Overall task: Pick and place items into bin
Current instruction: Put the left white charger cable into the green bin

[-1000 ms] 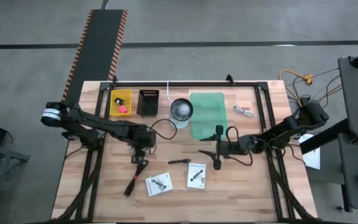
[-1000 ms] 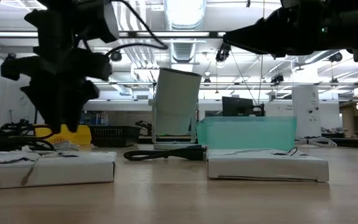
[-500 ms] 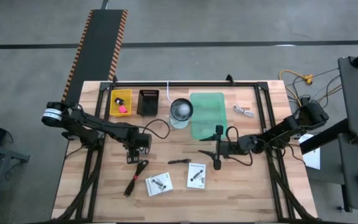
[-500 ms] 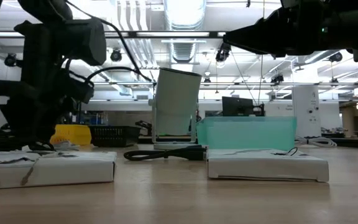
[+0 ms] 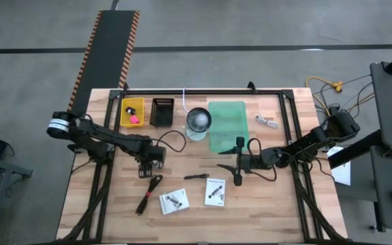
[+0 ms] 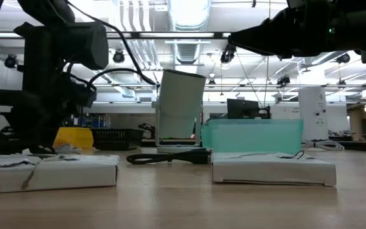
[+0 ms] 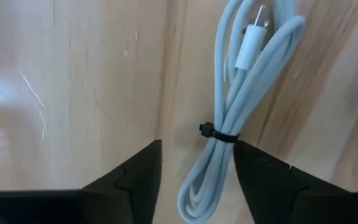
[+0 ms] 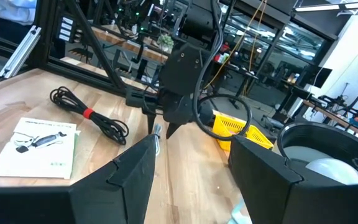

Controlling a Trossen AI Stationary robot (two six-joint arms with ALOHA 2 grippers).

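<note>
Now that the left pincer (image 7: 197,146) has come down low over the worktop (image 7: 73,81), a pale cable (image 7: 253,68) lies between its open fingers. They have begun closing, so a grab looks near. Beside the green bin (image 5: 226,126), the right pincer (image 5: 238,162) waits open.

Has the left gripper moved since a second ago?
Yes. The left gripper has moved sideways and down, over the pale cable.

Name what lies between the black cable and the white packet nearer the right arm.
The other white packet lies there, flat on the wood between the black cable and the packet nearer the right arm. The high view shows this.
</note>
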